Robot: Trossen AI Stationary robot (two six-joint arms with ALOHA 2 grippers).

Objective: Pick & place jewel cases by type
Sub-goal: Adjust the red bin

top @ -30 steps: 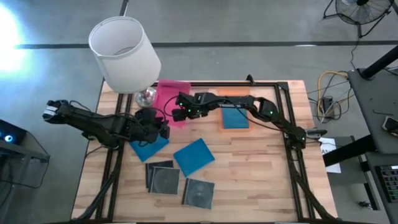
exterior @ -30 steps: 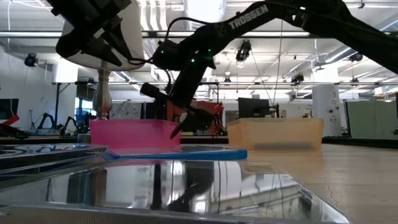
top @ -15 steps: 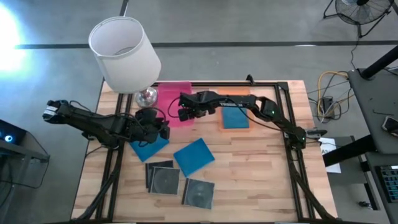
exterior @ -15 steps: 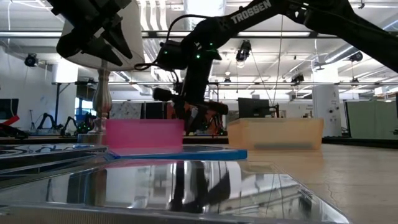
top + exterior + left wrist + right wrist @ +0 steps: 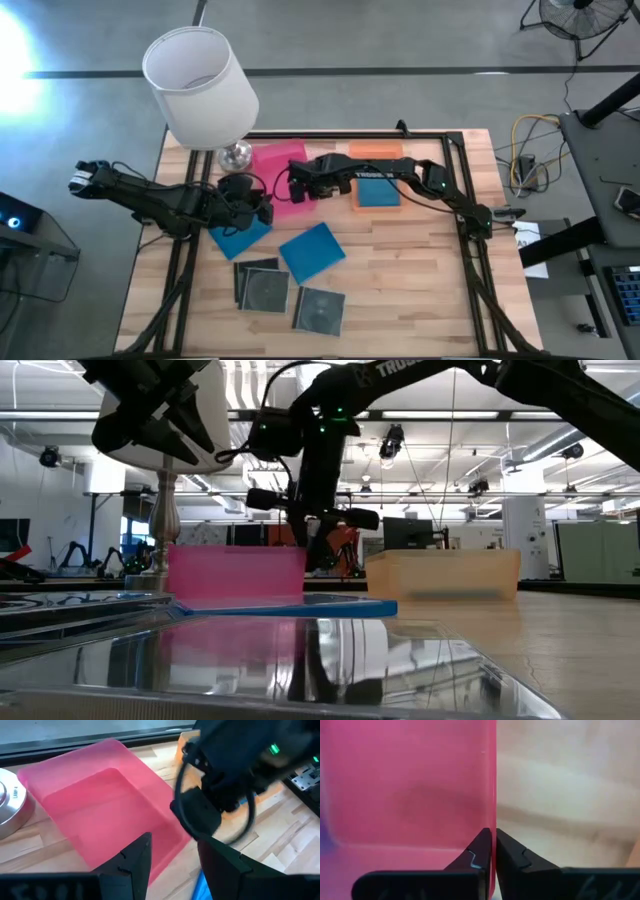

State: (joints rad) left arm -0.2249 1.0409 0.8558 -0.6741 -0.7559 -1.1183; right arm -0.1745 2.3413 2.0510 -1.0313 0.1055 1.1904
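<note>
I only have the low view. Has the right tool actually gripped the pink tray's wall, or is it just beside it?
Observer: The right wrist view shows the right tool shut on the pink tray, pinching its wall.
Operator: Anything inside that tray?
Observer: From above it looks empty. One blue jewel case lies in the orange tray.
Operator: And the left tool?
Observer: The left tool is open, beside the pink tray, near a second blue jewel case.

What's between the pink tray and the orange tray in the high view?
The right gripper, shut on the pink tray's rim, then bare wood up to the orange tray.
</note>
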